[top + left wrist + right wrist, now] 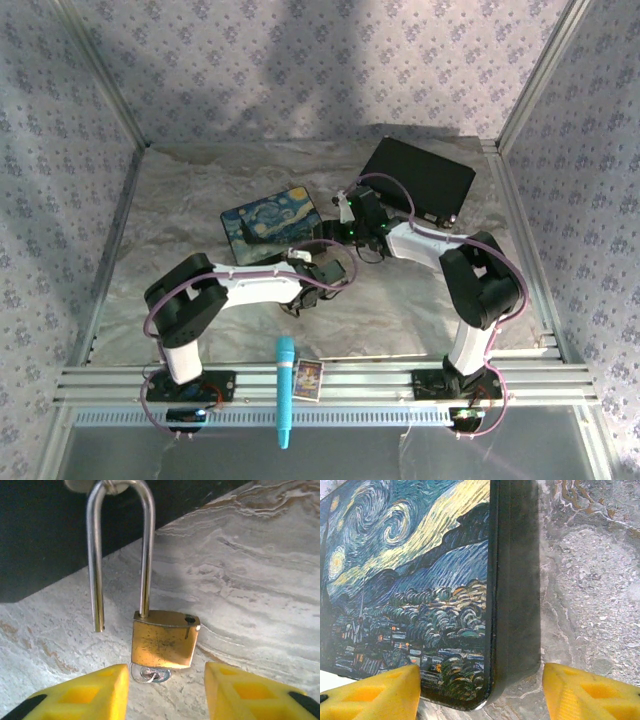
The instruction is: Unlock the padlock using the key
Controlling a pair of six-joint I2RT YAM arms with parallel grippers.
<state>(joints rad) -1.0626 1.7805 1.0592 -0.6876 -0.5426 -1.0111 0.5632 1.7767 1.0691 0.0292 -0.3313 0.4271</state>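
Your left hand (165, 695) spread, facing padlock (165, 640), key (150, 674) sitting in its base; dark block (40, 530) lying behind. Right hand (480, 692) spread, straddling tin (420, 580) edge.

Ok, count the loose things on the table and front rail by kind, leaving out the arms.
Padlock: 1
Key: 1
Painted tin: 1
Black case: 1
Cyan stick: 1
Small picture card: 1
Total: 6

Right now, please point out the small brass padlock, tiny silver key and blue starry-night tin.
small brass padlock (162, 644): left wrist view, front of body.
tiny silver key (150, 674): left wrist view, head under padlock.
blue starry-night tin (410, 580): right wrist view, painted lid.
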